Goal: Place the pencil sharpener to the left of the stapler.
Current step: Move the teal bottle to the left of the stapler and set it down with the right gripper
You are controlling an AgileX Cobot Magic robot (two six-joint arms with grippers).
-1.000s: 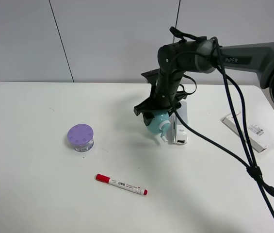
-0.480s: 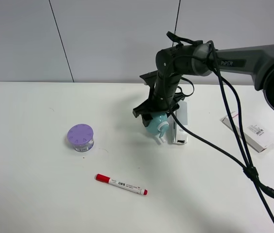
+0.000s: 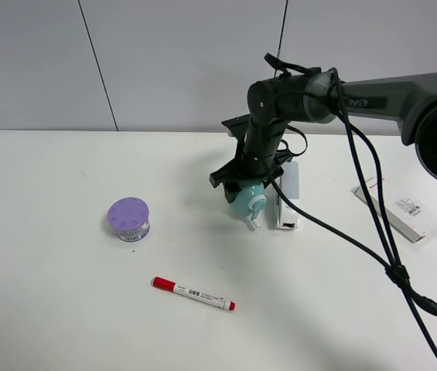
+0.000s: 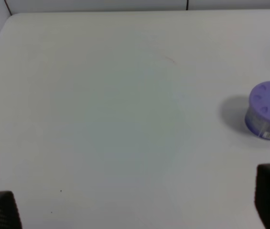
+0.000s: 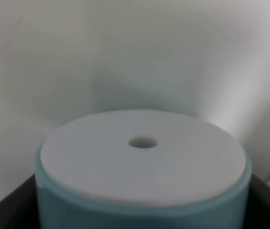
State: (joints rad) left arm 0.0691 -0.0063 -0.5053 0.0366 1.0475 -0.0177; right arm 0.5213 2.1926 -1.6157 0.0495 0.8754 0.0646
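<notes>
The mint-teal pencil sharpener [image 3: 247, 203] hangs low over the table, just left of the white and grey stapler [image 3: 287, 198]. Its white crank end points toward the table's front. My right gripper [image 3: 242, 185] is shut on it from above. In the right wrist view the sharpener's [image 5: 142, 162] white flat end with a small hole fills the frame between the dark fingers [image 5: 5, 207]. Whether it touches the table I cannot tell. My left gripper [image 4: 135, 205] is open and holds nothing, over bare table; it does not show in the exterior view.
A purple round container [image 3: 128, 218] stands at the left middle, also visible as the purple container [image 4: 267, 110] ahead of the left gripper. A red marker [image 3: 193, 294] lies toward the front. A flat white box [image 3: 400, 209] lies at the right edge. Black cables [image 3: 373, 201] trail from the right arm.
The right arm has shifted slightly left and down with the sharpener still in its grip. Nothing else has moved.
</notes>
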